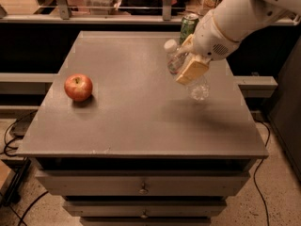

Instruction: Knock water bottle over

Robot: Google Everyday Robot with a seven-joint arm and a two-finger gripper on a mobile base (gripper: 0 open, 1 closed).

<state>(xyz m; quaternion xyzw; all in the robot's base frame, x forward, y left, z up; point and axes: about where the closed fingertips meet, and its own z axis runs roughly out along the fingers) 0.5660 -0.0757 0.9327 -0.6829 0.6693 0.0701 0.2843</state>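
Look at the right side of the table point(141, 126), at about 2 o'clock from its centre: there you see the water bottle point(175, 61). It is not upright. It leans with its white cap pointing toward 11 o'clock and its clear base toward 5 o'clock, the base low over the tabletop or on it; you cannot tell which.

The gripper point(190, 66) lies across the middle of the bottle, touching it and hiding that part from you. It is closed on the bottle. The white arm point(240, 18) reaches in from the 2 o'clock corner.

The green can point(189, 23) stands upright near the far edge at 1 o'clock, just behind the gripper. The red apple point(78, 87) sits at 9 o'clock, well apart from the bottle. Below the tabletop you see drawers point(143, 187), and cables point(9, 140) on the floor at the left.
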